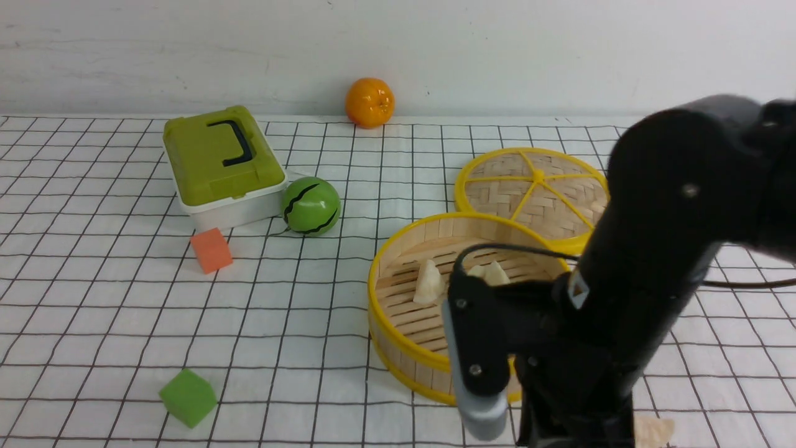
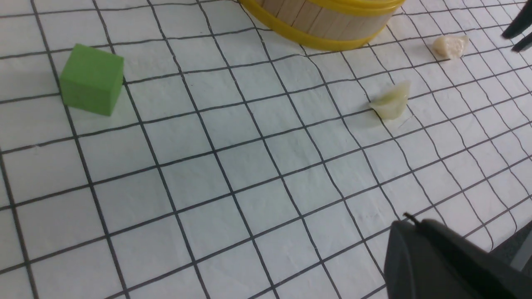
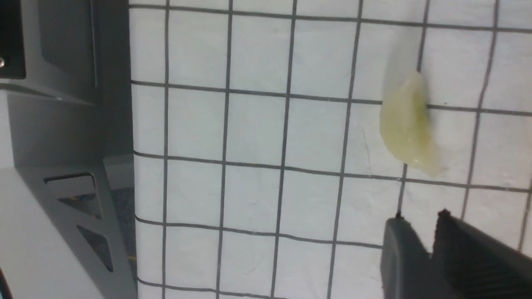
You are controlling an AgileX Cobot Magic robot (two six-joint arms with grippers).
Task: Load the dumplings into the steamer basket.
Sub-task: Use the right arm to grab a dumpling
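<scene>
Firstly, dumplings in basket: three seen, cream-white and pleated; one [image 1: 429,283] on the left part of the slatted floor, two [image 1: 495,274] close together farther right, partly hidden by the right arm.
Dumplings on counter: one pale green [image 2: 390,101], lying apart from the basket on its near side; one cream [image 2: 451,45], near the basket and farther right.
Steamer basket [image 1: 398,339]: round, deep, bamboo-slat, yellow rims above and below; upright on the counter, right of centre.
Right arm [image 1: 671,205]: black, reaching in from the right, across the front view of the basket's near right side.
Right jaws [image 3: 419,218]: released, tips slightly parted, nothing between them; a pale green dumpling lies on the counter near the tips.
Left jaws [image 2: 413,220]: clenched together, nothing held, above the counter.
Woven lid [image 1: 497,180]: flat, yellow rim and spokes; just behind the basket, to the right.
Green ball [image 1: 311,206]: dark stripes; beyond the basket to the left, beside the box.
Lidded box [image 1: 224,158]: white body, olive-green top with black handle; far left.
Orange cube [image 1: 211,250]: foam, just in front of the box.
Green cube [image 1: 188,398]: foam, near left, well apart from the basket.
Orange fruit [image 1: 370,102]: round, at the back by the wall.
Counter [image 1: 280,348]: white covering, black grid lines.
</scene>
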